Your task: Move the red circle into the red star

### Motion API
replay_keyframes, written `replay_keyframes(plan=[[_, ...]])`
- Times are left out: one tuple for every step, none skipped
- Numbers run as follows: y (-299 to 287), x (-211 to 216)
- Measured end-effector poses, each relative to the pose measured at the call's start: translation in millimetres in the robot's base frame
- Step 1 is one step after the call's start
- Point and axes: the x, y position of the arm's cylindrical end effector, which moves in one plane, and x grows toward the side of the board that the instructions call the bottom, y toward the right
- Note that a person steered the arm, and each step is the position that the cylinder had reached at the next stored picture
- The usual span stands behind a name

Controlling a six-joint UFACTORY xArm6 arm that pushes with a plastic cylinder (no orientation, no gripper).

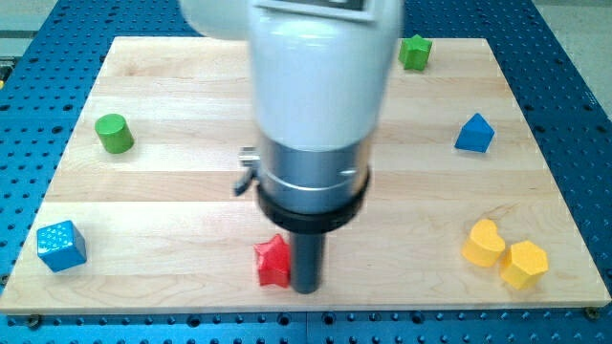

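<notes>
The rod's tip (306,288) stands touching the red star (273,262) at the desk's (191,201) bottom edge; no fingers exist, and the red circle, unseen, presumably light and rigid, wants a centred push.

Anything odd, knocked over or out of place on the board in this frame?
Nothing damaged or toppled. One oddity: no red circle is visible; my tip sits against the red star block, and the arm's white body hides the wooden board's centre.
</notes>
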Motion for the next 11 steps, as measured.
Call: replay_keyframes(plan=[[13,-44],[32,-157],[61,-241],[84,-321],[84,-377],[50,-389],[-24,-368],[-80,-338],[-122,-243],[-95,-298],[-147,-298]])
